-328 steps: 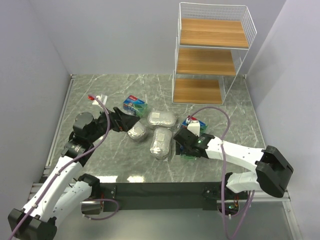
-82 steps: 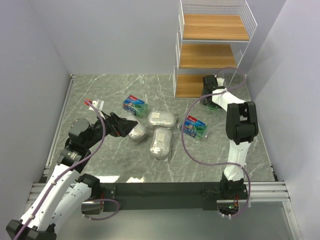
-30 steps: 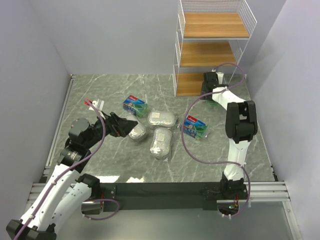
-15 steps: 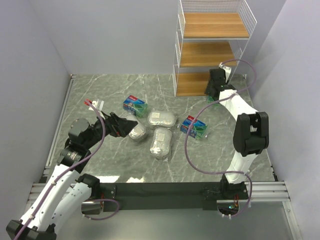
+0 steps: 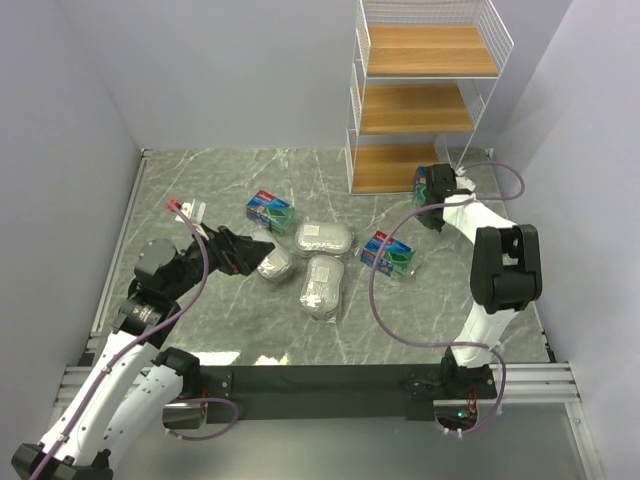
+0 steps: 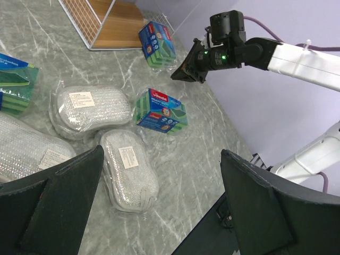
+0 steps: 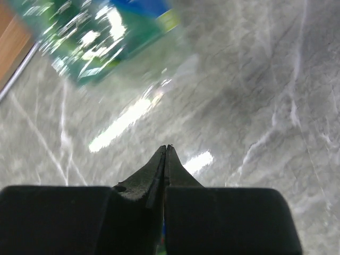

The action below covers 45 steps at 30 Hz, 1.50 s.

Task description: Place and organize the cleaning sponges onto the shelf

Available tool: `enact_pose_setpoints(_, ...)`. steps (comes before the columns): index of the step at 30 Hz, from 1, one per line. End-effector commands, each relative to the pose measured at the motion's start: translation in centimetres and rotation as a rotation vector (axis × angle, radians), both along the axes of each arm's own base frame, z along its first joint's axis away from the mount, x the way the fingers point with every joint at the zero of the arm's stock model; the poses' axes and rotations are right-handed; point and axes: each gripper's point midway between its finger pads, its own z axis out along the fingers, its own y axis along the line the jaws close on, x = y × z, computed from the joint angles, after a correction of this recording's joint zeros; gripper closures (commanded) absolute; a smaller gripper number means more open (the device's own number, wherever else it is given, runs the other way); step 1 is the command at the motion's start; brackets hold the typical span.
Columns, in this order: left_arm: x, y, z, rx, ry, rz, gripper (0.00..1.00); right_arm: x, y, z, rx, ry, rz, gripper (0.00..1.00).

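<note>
Right gripper [image 7: 166, 148] pressed together; left gripper [image 6: 161, 153] spread, its view reveals sponge [image 6: 157, 45] beside shelf [image 6: 121, 19].

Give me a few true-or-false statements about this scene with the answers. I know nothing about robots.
1. The right gripper is shut and holds nothing. True.
2. Three silvery oval packs lie close together on the table. True.
3. A green pack sits on the top tier of the shelf. False: no pack is on that tier.
4. The left gripper is clamped on a green pack. False: its jaws stand wide open, holding nothing.
5. One green pack lies on the table beside the shelf's lowest tier. True.
</note>
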Motion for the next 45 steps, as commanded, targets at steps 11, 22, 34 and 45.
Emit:
enact_pose_setpoints(11, -0.2, -0.3, 0.8, -0.008, -0.034, -0.024, 0.01, 5.2, -3.2, -1.9, 0.127, -0.061, -0.122, 1.00)
enact_pose_setpoints(22, 0.1, -0.6, 0.4, -0.009, -0.019, -0.036, 0.02, 8.8, -2.7, 0.8, 0.176, -0.196, -0.064, 1.00)
enact_pose_setpoints(34, -0.1, -0.4, 0.5, -0.002, -0.024, -0.027, 0.01, 11.8, -2.7, 1.7, 0.215, -0.277, -0.101, 1.00)
enact_pose_setpoints(45, -0.1, -0.5, 0.3, -0.001, -0.015, -0.031, 0.02, 12.8, -3.4, 1.3, 0.214, -0.302, -0.148, 1.00)
